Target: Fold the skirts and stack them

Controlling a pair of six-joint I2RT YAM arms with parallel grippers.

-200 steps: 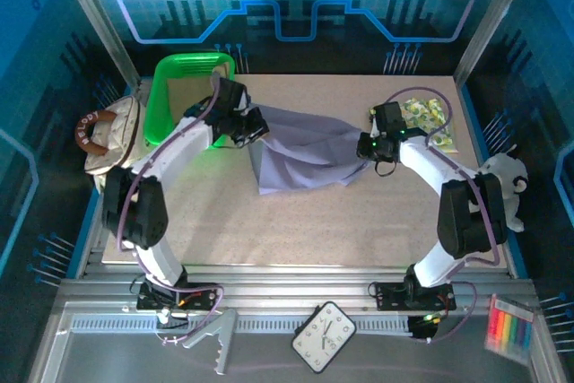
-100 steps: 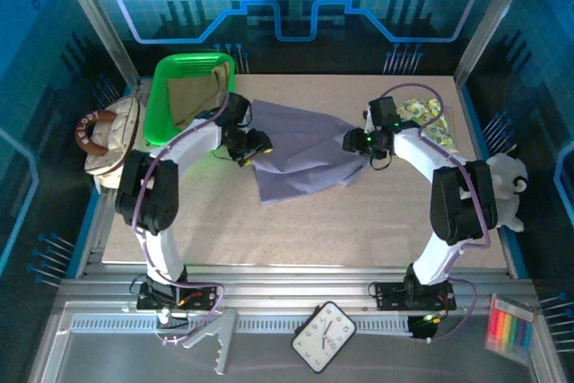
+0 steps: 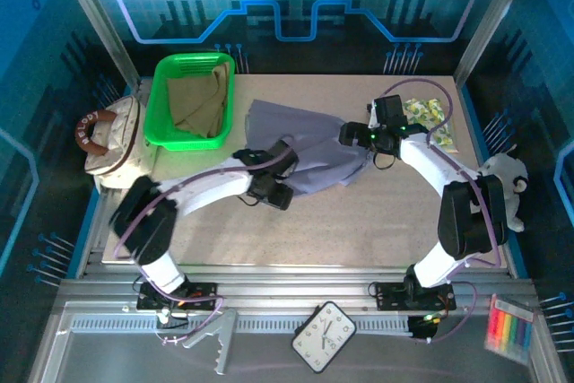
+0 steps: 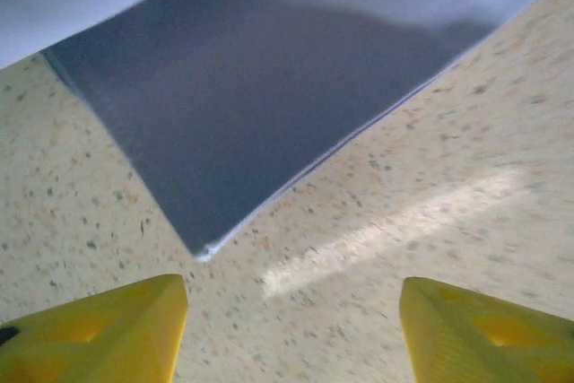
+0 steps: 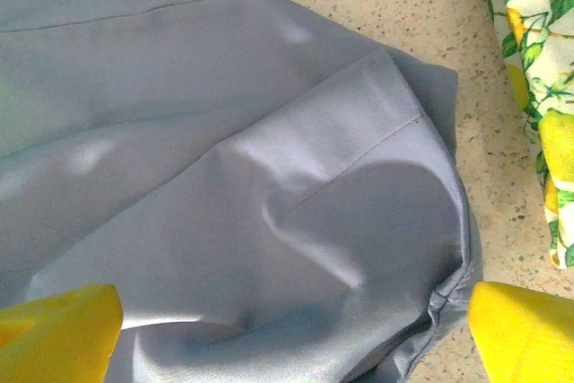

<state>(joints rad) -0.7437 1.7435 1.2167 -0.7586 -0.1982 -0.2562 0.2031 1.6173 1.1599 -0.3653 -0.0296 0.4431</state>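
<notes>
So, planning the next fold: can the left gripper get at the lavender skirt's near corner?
Likely yes: the left gripper is partly open, and the lavender skirt's corner lies flat on the table just ahead, nothing between.

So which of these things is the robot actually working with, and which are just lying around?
Part of the job:
- lavender-grey skirt, spread on the table
- khaki skirt, in the green basket
- yellow-green printed skirt

Just lying about:
- cream handbag
- white plush toy
- clock
</notes>
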